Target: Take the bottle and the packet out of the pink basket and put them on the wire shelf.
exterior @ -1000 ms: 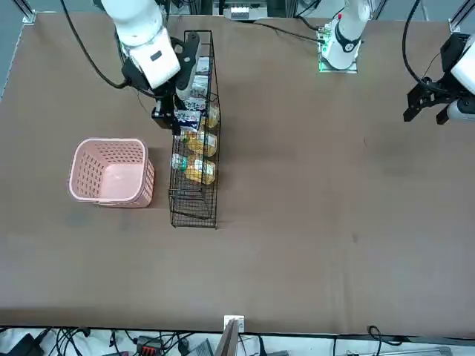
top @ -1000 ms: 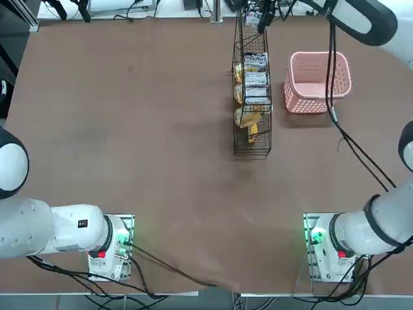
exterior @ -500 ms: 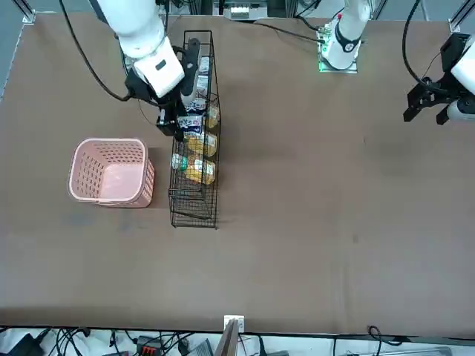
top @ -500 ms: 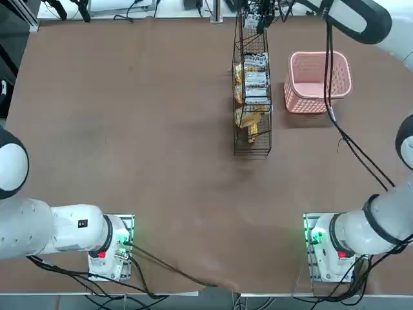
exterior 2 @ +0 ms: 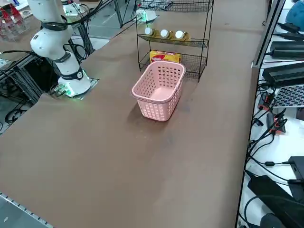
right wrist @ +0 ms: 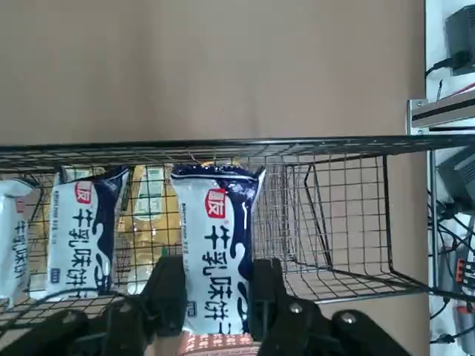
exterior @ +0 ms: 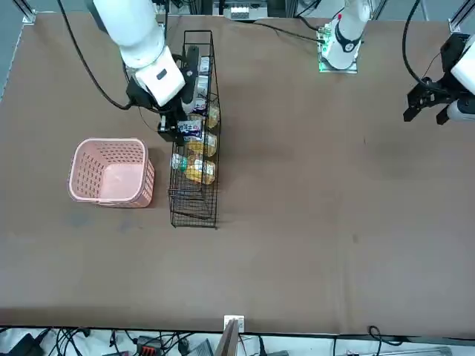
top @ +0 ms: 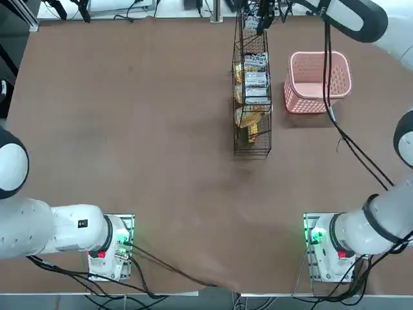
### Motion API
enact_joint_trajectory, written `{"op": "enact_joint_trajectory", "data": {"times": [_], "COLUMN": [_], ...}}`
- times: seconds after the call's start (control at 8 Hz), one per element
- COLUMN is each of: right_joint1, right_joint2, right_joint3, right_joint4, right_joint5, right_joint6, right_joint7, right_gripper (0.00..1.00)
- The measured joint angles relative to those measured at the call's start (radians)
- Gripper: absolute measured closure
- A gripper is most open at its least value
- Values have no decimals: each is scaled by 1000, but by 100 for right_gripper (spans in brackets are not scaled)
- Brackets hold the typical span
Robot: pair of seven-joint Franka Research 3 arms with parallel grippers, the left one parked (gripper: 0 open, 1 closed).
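Black fingers: the right gripper is pinching the packet, one finger on each long edge of the white-and-navy pouch.
Gripper position: the right gripper hangs over the wire shelf, on the side facing the pink basket; from overhead it sits at the rack's far end.
Packet: one, clamped and upright between the fingers, over the wire mesh; whether its lower end touches the shelf, I cannot tell.
Neighbouring packets: two more white-and-navy ones in the wrist view, one whole just beside the held one, one cut off at the picture edge; yellow bottles between and behind them.
Wire shelf: one long black rack lying across the brown table, stocked along its middle with white packets and yellow bottles, its near end bare wire.
Bottles: three white-capped ones in a row on the shelf's middle tier in the side view; amber shows on the rightmost, and which is the task's bottle I cannot tell.
Yellow pack: one on the lower tier, behind the basket.
Pink basket: one, just right of the shelf from overhead, apart from it; the front view shows a bare pink floor, nothing inside.
Right arm: white links run from the gripper back over the table's far-left corner in the front view.
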Motion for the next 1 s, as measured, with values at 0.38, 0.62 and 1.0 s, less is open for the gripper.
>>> {"op": "enact_joint_trajectory", "data": {"times": [0.38,0.62,1.0], "right_joint1": [-6,-8,-7], "right_joint2": [14,25,35], "right_joint3": [-6,-9,-9], "right_joint4": [-1,-1,-3], "right_joint5": [-3,-4,-4], "right_joint6": [24,44,54], "right_joint7": [-1,-2,-3], "right_gripper": [56,56,56]}}
